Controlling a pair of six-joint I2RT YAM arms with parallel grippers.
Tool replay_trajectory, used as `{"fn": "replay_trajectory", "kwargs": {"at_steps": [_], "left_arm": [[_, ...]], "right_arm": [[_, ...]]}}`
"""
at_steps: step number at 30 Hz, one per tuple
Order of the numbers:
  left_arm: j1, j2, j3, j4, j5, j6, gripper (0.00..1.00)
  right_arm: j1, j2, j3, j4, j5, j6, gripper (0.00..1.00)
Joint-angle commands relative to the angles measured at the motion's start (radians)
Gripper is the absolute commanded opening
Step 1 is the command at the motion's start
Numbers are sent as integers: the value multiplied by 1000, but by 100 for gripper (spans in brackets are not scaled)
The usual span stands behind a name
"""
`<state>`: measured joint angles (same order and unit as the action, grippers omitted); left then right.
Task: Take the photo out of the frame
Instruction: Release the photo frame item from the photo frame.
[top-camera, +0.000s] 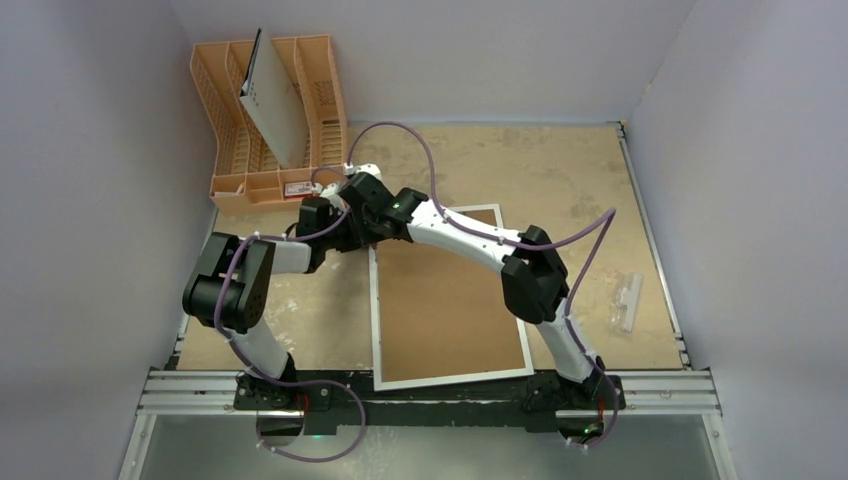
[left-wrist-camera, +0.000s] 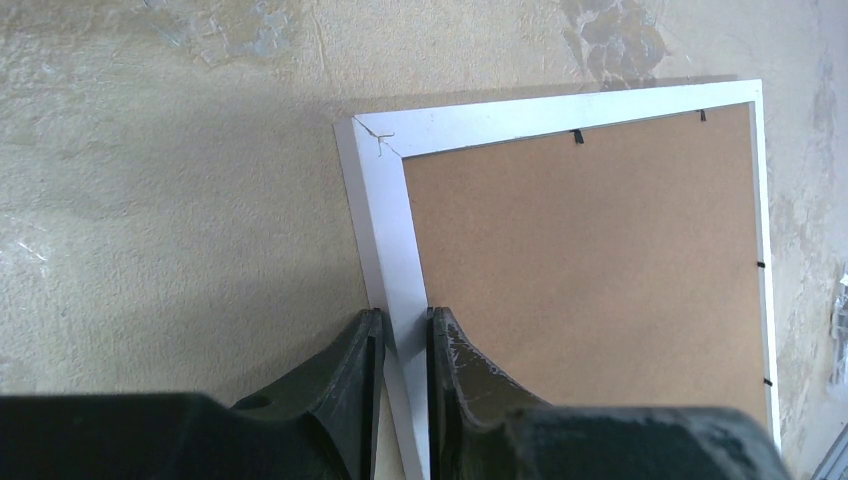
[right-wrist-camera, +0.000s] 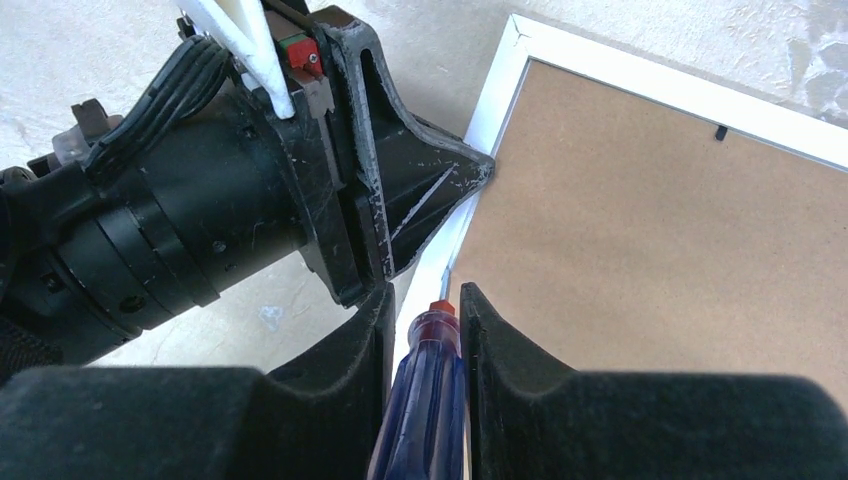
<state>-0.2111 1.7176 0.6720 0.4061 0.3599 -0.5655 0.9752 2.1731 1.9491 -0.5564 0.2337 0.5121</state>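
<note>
You have the frame (top-camera: 447, 312) lying flat on the tabletop (top-camera: 560, 180) between the two arms. Its back is turned up, so the brown backing board (left-wrist-camera: 590, 260) fills the narrow white border and is held by small black clips (left-wrist-camera: 577, 136) along its edge. The photo does not show in any view; if it is in the frame, it is under that board. Your left end effector (left-wrist-camera: 405, 322) is pinching the frame's white left rail, one finger outside the rail on the tabletop side and the other inside on the backing board, a little way back from the far left corner. That corner shows a small crack at its mitre joint. Your right end effector (right-wrist-camera: 428, 300) is pressed together on a blue tool handle (right-wrist-camera: 425, 400), translucent with a red end. The red end points at the same left rail, just beside the left arm's fingers; you cannot tell from these views whether the tool touches the frame. Both wrists crowd together over the frame's far left corner. At the far left of the tabletop stands an orange plastic rack (top-camera: 235, 170) with a pale board (top-camera: 272, 105) leaning in it. A small clear plastic piece (top-camera: 628, 300) lies well apart from the frame, near the right edge.
</note>
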Motion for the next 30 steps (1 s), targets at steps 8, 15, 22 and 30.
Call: {"fn": "replay_trajectory", "kwargs": {"at_steps": [8,15,22,30], "left_arm": [[-43,-13,-17,-126,73,15,0],[-40,-39,5,-174,59,56,0],[-40,-80,17,-231,42,97,5],[-40,-133,235,-488,117,448,38]], "right_arm": [[32,-214,-150,123,-23,148,0],[-128,-450,-408,234,-88,170,0],[-332,-645,-690,299,-163,199,0],[-471,-861,-919,313,-210,177,0]]}}
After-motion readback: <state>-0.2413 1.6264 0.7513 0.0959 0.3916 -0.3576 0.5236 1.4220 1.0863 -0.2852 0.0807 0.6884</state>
